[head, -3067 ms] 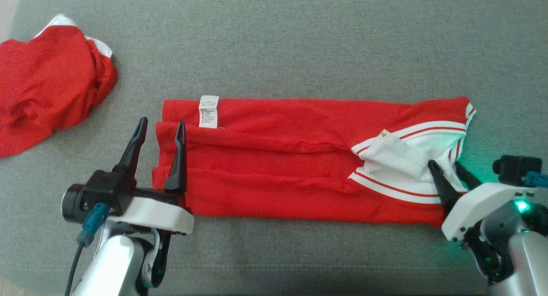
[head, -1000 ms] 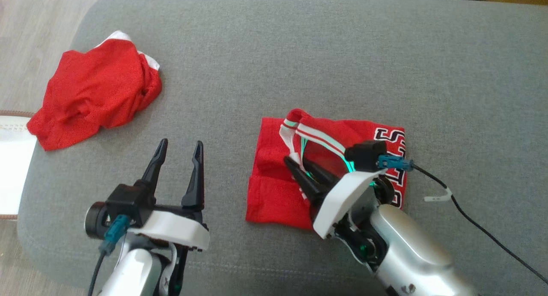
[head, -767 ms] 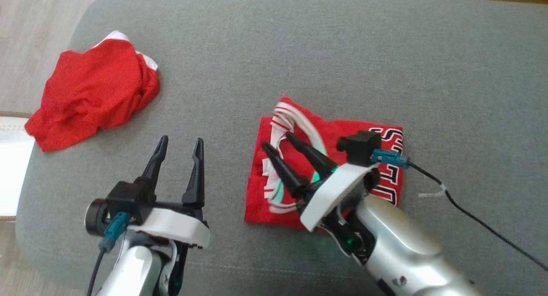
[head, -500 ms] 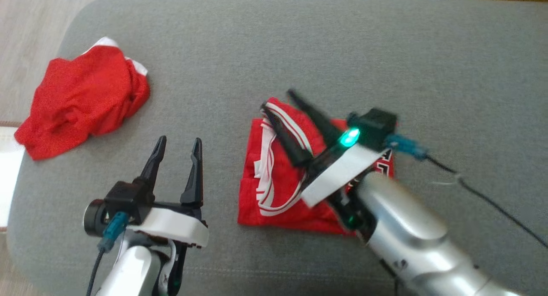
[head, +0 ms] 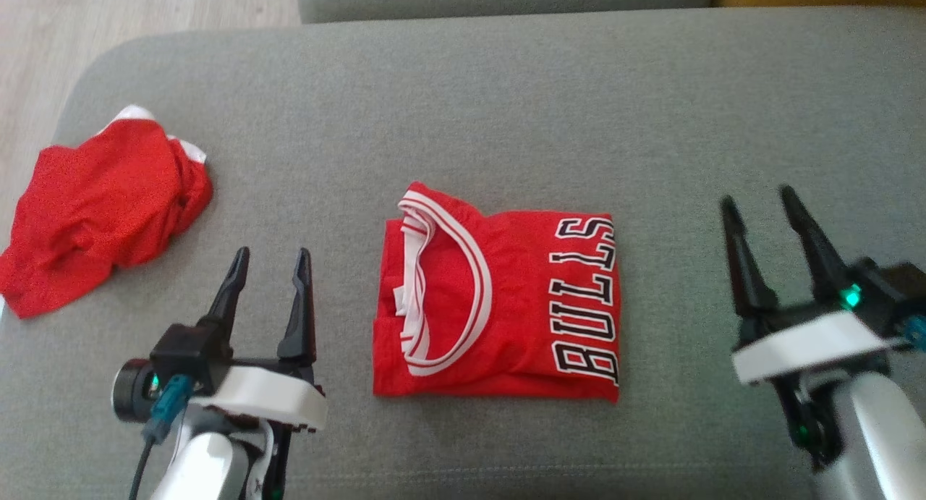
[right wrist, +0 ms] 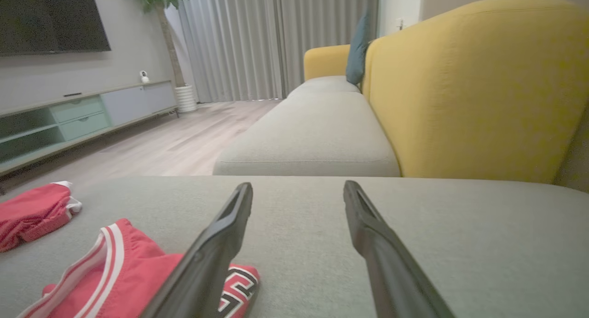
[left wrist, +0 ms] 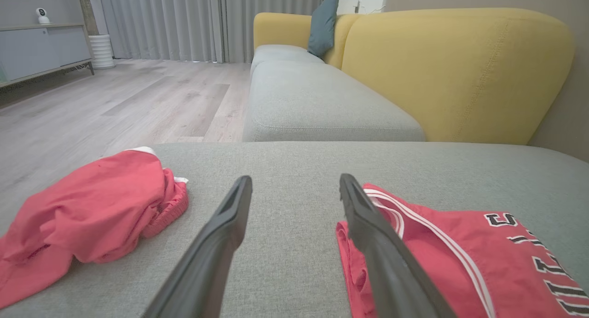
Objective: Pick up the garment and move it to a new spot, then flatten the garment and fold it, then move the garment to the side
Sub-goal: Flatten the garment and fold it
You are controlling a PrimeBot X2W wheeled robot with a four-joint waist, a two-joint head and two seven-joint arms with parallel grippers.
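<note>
Left tool (head: 273, 254) and right tool (head: 757, 196) both spread wide and empty, pointing forward.

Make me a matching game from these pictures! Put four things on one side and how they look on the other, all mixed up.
Things:
1. folded jersey
2. other red garment
3. left gripper
4. pillow

Looks:
A. open, holding nothing
B. teal, far at the back
C. bunched up
D. flat, letters showing

Pairs: 1-D, 2-C, 3-A, 4-B
</note>
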